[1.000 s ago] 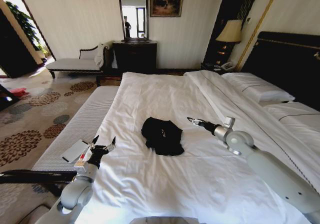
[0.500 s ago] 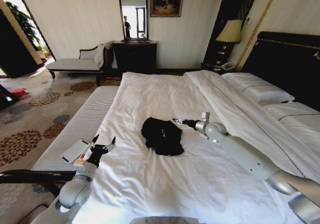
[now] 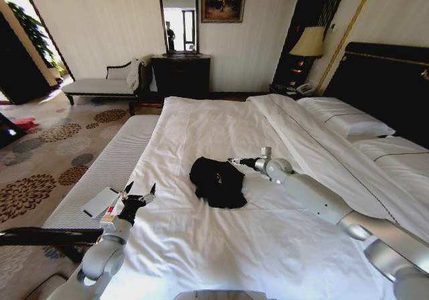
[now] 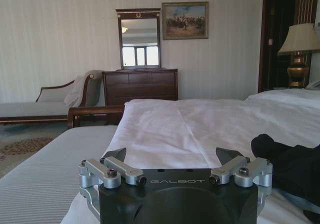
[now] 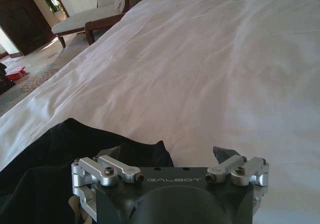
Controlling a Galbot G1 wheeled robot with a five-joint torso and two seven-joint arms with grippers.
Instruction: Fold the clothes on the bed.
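The clothes (image 3: 216, 179) lie as a crumpled black heap in the middle of the bed (image 3: 221, 122), on the white duvet. My right gripper (image 3: 233, 161) reaches across from the right and is open at the heap's upper right edge. In the right wrist view, the right gripper (image 5: 167, 154) hangs just above the bedding, one finger over the border of the black fabric (image 5: 45, 184) and the other over white sheet. My left gripper (image 3: 139, 193) stays open at the bed's left edge, well short of the clothes. The left wrist view shows this gripper (image 4: 172, 156) with the clothes (image 4: 295, 166) off to one side.
A grey striped bench (image 3: 110, 166) runs along the bed's left side with a white flat object (image 3: 100, 201) on it. Pillows (image 3: 348, 119) and the dark headboard (image 3: 385, 79) are at the right. A chaise (image 3: 100, 86), dresser (image 3: 181, 76) and lamp (image 3: 308, 42) line the far wall.
My right arm has swung left across the bed, bringing its open gripper from beside the clothes up to their right edge. The left arm and the clothes have stayed put.
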